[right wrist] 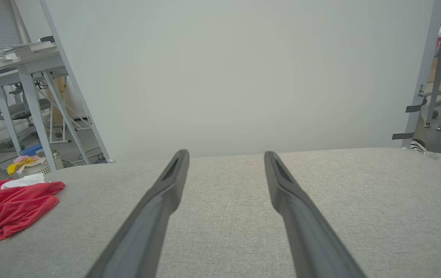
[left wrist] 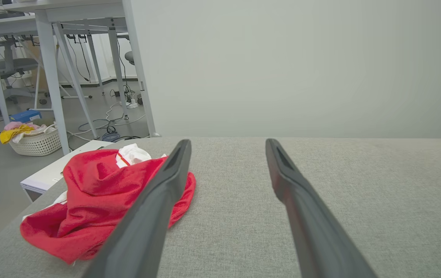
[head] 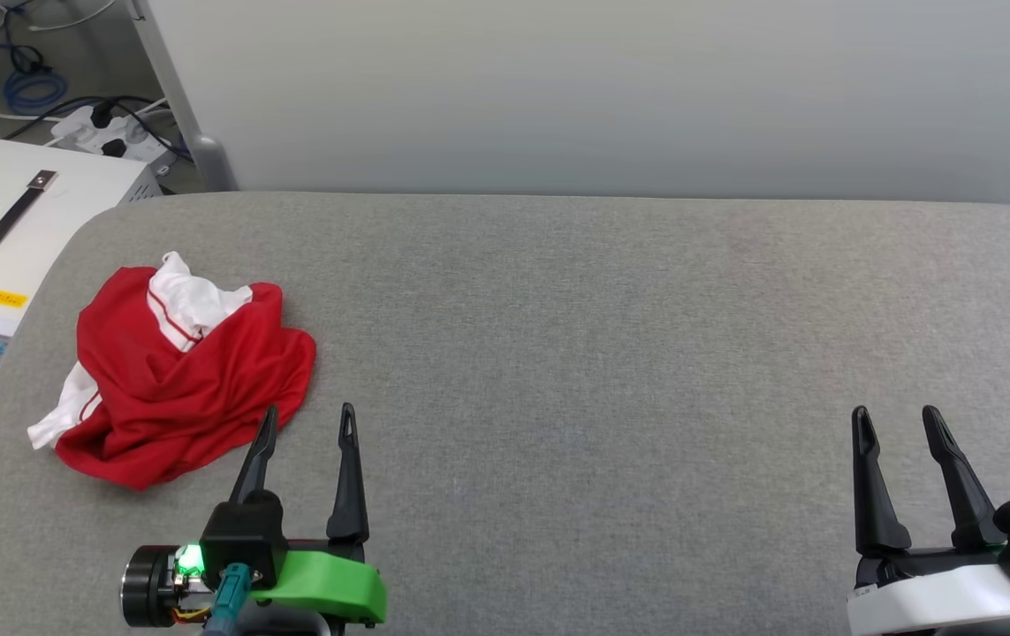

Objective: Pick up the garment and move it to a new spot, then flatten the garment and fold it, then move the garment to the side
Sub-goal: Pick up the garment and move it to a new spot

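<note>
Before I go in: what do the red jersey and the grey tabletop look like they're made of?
Jersey: thin, soft fabric, matte red with white parts; it lies in loose, crumpled folds. Tabletop: apparently covered in grey woven cloth, matte, with a fine weave grain; the rounded edge suggests padding, but what lies beneath is hidden.

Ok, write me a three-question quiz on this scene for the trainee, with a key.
1. Fill the gap: the left hand and the right hand both stand ___, holding nothing.
2. Pick one: the jersey lies on the table's A. left side, B. middle, C. right side.
3. True or false: the jersey is folded flat.

Key: 1. open. 2. A. 3. False; it lies crumpled in a heap.
</note>
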